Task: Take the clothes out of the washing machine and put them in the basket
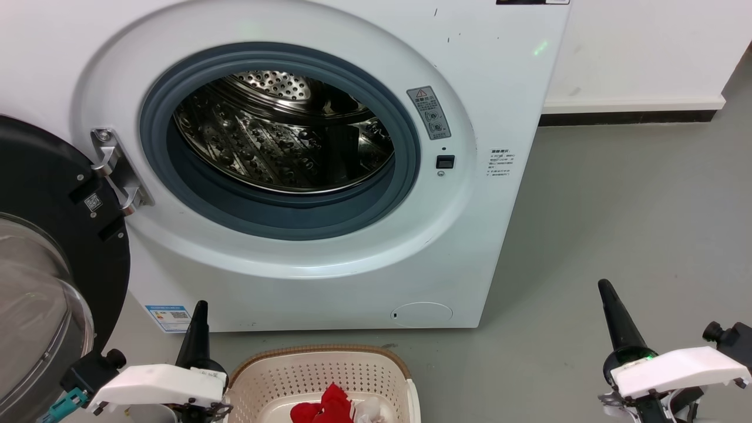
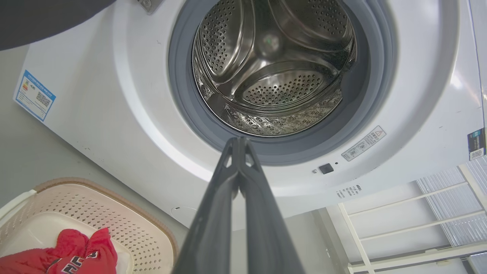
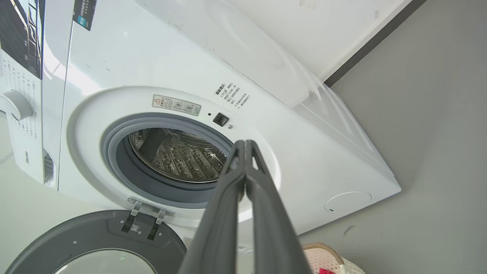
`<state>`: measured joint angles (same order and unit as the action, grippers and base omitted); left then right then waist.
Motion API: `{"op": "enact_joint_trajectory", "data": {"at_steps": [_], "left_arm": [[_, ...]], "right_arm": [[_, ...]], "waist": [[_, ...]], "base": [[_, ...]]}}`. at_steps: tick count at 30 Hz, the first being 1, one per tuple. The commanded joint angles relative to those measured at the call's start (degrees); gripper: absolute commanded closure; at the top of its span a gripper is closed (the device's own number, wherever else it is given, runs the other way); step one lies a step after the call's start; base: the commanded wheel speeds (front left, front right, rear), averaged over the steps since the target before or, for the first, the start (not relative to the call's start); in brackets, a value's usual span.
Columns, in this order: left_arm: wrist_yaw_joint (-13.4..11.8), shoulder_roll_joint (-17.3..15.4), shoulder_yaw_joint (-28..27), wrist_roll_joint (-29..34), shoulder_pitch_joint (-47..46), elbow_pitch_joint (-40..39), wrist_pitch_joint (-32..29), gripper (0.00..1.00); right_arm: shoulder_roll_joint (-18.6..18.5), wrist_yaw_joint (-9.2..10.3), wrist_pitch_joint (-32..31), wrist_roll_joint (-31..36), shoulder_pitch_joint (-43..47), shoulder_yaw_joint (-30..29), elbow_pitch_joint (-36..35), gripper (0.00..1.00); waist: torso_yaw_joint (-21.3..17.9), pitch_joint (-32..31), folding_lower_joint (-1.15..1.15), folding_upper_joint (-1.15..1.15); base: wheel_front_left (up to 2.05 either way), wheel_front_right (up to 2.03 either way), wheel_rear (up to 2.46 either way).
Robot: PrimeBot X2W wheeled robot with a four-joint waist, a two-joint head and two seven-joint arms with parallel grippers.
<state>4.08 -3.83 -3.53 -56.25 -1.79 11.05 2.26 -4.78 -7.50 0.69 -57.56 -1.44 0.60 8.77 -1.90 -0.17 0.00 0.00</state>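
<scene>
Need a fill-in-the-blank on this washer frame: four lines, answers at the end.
1. The door of the washing machine stands ___.
2. The drum looks ___.
3. The brightest of the clothes in the basket are ___ in colour.
4. The left gripper and the right gripper both have their fingers ___, holding nothing.

Missing words: open; empty; red; shut.

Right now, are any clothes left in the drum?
No, the drum shows bare perforated steel, and the red clothes lie in the basket.
</scene>
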Motion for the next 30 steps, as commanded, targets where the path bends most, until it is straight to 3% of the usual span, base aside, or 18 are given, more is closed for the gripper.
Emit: {"op": "enact_joint_trajectory", "data": {"at_steps": [1,30], "left_arm": [[0.6,-0.1,-0.3,-1.9,-1.6,-0.3,-0.4,1.0],[2.1,0.5,-1.8,-19.6,-3.3,1.4,-4.8,1.0]], "right_arm": [[-0.4,0.0,-0.2,-2.1,-1.5,-0.3,-0.1,1.0],[-0.3,0.01,-2.7,-20.2,-3.3,-2.4,2.6,1.0]], "waist": [[0.1,0.0,0.0,0.0],[0.9,0.2,0.0,0.0]], "base": [[0.0,0.0,0.0],[0.0,0.0,0.0]]}}
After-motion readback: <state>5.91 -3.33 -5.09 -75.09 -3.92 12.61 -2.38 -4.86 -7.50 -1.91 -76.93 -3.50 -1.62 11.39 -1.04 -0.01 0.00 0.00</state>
